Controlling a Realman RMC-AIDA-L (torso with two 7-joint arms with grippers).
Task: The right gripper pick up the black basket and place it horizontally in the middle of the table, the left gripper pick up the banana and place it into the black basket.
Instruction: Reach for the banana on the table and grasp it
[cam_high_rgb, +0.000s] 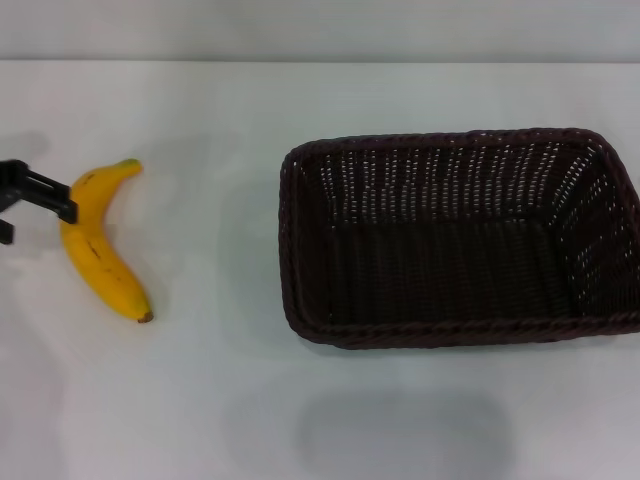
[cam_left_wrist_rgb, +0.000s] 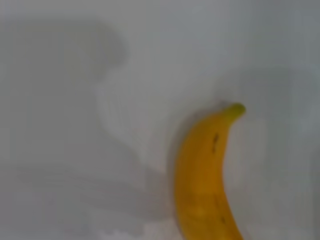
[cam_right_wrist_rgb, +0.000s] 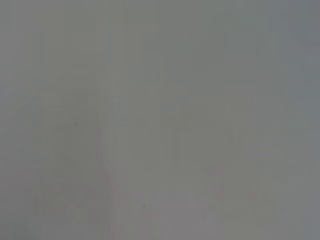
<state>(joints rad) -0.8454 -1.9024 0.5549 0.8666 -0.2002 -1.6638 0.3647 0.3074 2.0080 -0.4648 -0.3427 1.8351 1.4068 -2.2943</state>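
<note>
The banana (cam_high_rgb: 100, 245) lies on the white table (cam_high_rgb: 200, 400) at the left, stem pointing to the far side. My left gripper (cam_high_rgb: 40, 224) comes in from the left edge, open; one black finger (cam_high_rgb: 52, 196) reaches the banana's upper part, and the banana is not between the fingers. The left wrist view shows the banana (cam_left_wrist_rgb: 205, 175) close up but none of my own fingers. The black basket (cam_high_rgb: 310, 250) stands upright right of the middle, its long side running across the table, and nothing is in it. My right gripper is out of view; its wrist view shows only plain pale surface.
The basket's right end runs to the view's right edge. Bare table lies between the banana and the basket and along the front. A pale wall runs along the table's far edge.
</note>
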